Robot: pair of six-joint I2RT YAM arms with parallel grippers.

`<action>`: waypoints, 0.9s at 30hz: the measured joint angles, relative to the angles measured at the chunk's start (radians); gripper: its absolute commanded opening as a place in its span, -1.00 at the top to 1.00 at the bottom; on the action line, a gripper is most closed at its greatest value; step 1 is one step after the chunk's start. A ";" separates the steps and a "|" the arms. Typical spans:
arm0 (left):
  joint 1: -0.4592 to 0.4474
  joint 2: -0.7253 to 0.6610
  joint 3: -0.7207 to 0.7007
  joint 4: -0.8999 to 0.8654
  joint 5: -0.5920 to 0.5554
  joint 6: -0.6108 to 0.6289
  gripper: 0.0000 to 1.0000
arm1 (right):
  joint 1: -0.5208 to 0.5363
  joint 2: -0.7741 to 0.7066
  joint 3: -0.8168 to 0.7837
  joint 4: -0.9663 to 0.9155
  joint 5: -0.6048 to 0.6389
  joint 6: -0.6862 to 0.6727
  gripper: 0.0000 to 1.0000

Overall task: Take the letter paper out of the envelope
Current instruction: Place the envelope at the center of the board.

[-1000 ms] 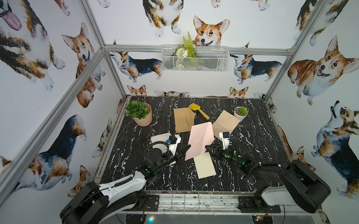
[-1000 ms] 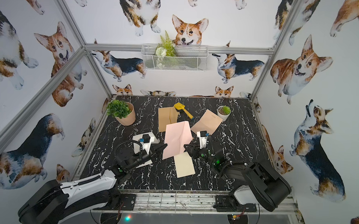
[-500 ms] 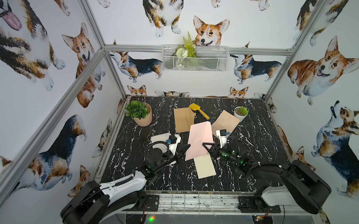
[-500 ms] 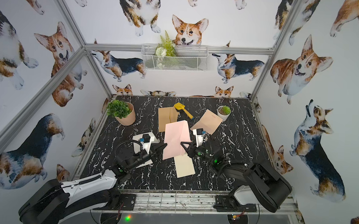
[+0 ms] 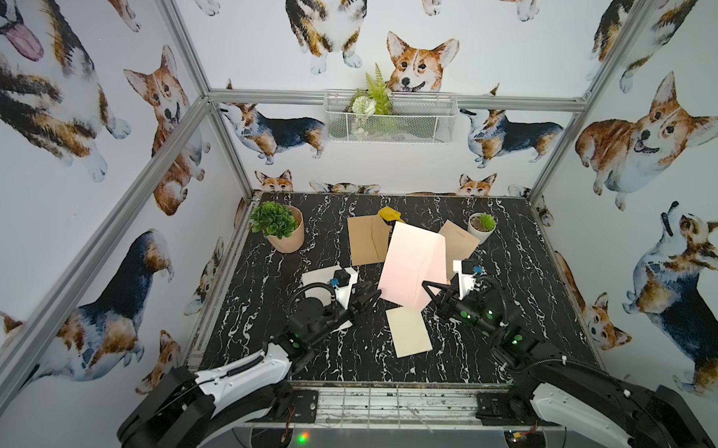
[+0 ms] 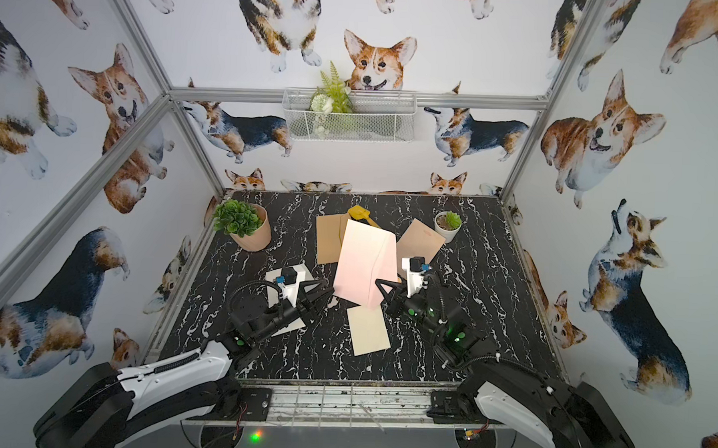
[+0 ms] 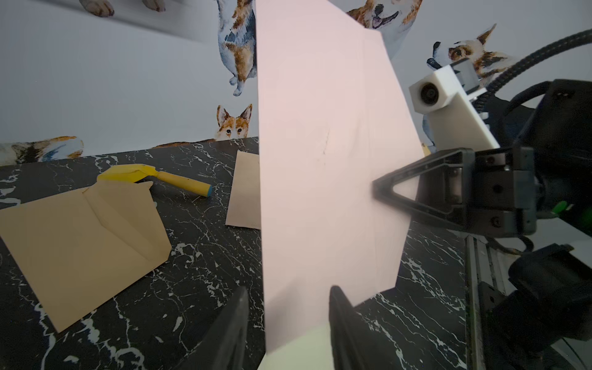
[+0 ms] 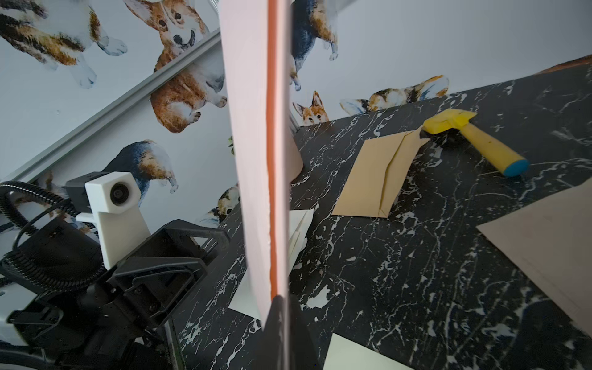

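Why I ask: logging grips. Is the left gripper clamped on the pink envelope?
No: the left wrist view shows the left gripper open, its jaws apart either side of the pink envelope.

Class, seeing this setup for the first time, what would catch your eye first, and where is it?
The pink envelope stands upright over the middle of the black marble table, the right gripper shut on one edge and the left gripper open at the other. A cream letter paper lies flat just in front of it, and corgi wallpaper covers the walls all round.
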 measured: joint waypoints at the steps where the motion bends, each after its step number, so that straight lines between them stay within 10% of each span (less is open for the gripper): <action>1: 0.000 -0.002 -0.001 -0.003 -0.004 0.000 0.09 | -0.006 -0.034 0.000 -0.033 0.013 -0.011 1.00; 5: 0.000 -0.008 -0.002 -0.018 -0.019 0.000 0.07 | -0.152 -0.188 0.021 -0.238 0.073 -0.030 1.00; 11: 0.000 -0.006 -0.002 -0.024 -0.023 0.000 0.05 | -0.647 -0.293 0.055 -0.471 0.029 0.018 1.00; 17: 0.000 -0.007 -0.002 -0.038 -0.034 0.001 0.03 | -1.037 -0.045 0.020 -0.411 -0.260 0.150 1.00; 27: 0.000 -0.008 -0.002 -0.054 -0.049 0.006 0.01 | -1.115 0.375 0.016 -0.200 -0.510 0.271 1.00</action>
